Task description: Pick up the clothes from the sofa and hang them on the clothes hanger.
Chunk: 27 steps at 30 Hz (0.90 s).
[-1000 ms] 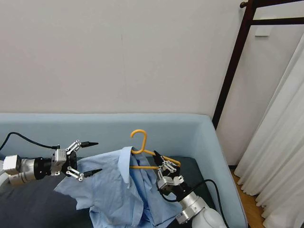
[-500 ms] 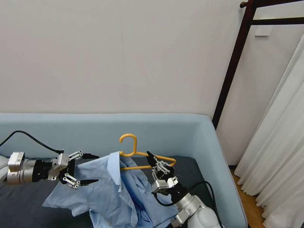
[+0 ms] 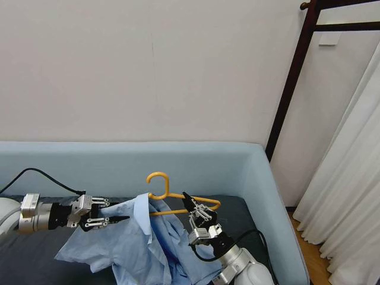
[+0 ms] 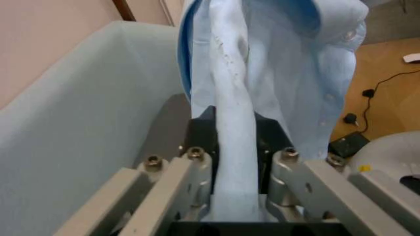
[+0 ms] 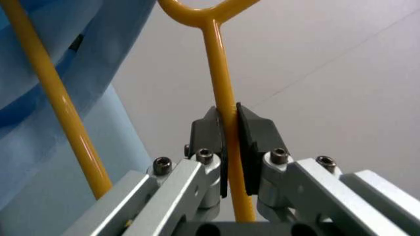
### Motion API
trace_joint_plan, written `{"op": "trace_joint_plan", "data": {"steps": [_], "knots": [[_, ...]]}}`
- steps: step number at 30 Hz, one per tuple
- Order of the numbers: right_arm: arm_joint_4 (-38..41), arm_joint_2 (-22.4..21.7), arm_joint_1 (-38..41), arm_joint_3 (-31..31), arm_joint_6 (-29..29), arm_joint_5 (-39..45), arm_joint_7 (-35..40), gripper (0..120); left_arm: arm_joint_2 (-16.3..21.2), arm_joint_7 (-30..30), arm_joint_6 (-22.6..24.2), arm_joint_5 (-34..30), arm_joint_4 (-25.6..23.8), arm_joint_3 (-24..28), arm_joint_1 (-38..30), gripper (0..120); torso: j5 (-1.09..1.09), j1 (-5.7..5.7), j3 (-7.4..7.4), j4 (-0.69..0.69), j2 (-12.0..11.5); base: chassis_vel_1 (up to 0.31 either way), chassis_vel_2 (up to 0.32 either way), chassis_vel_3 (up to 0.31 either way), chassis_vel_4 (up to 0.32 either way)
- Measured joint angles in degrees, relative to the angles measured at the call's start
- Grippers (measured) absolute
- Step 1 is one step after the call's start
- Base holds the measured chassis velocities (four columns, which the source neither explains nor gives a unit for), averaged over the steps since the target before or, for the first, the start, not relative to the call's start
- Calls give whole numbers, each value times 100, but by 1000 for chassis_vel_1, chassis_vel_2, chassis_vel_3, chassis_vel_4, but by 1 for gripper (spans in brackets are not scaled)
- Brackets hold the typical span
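Judging from how things lie, I am about halfway. My right tool (image 3: 195, 208) is clenched on the hanger (image 5: 220, 59), and my left tool (image 3: 110, 212) grasps a fold of the shirt (image 3: 133, 246), which drapes from the hanger above the sofa (image 3: 208, 160). Hooking it on the rack (image 3: 289, 89), well apart beyond the sofa's right corner, is not yet done. The shirt's lower part is cut off, and the hanger's right shoulder sits outside it.
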Motion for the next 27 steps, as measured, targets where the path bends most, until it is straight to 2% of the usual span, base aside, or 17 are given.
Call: {"op": "trace_joint_plan", "data": {"steps": [1,3,6,13,16,17,18,21,24,27], "knots": [[-1,-1,21,-9,9,13,12,5,-38,115,2,0,98,114,-147,8,-1,0,0,0,0,0,0,0,0],[-2,-5,35,-20,11,31,22,5,-70,216,6,-1,179,202,-266,6,0,0,0,0,0,0,0,0,0],[-11,-7,72,-46,16,113,40,5,-165,437,42,1,358,405,-526,6,0,0,0,0,0,0,0,0,0],[-30,24,114,-96,8,450,44,7,-299,532,81,4,510,539,-714,6,-1,0,0,0,0,0,0,0,0],[58,15,105,-188,310,1526,-69,22,-359,519,147,34,637,514,-688,4,-1,0,0,2,0,0,0,0,0],[107,-6,73,-200,512,1899,-213,25,-367,492,164,41,664,492,-680,4,-1,0,0,2,0,0,0,0,0],[107,-6,73,-200,512,1899,-213,25,-367,492,164,41,664,492,-680,4,-1,0,0,2,0,0,0,0,0],[203,-36,-43,-264,1215,2887,-790,38,-406,413,174,57,744,470,-730,4,-1,0,0,1,0,0,0,0,0],[186,-33,-96,-281,1620,3272,-1170,47,-439,393,175,101,815,483,-829,4,0,0,-1,0,0,0,0,0,0],[20,-21,-182,-257,2144,3646,-1764,62,-504,361,178,225,952,528,-983,4,-1,0,-1,0,0,0,0,0,0]]}}
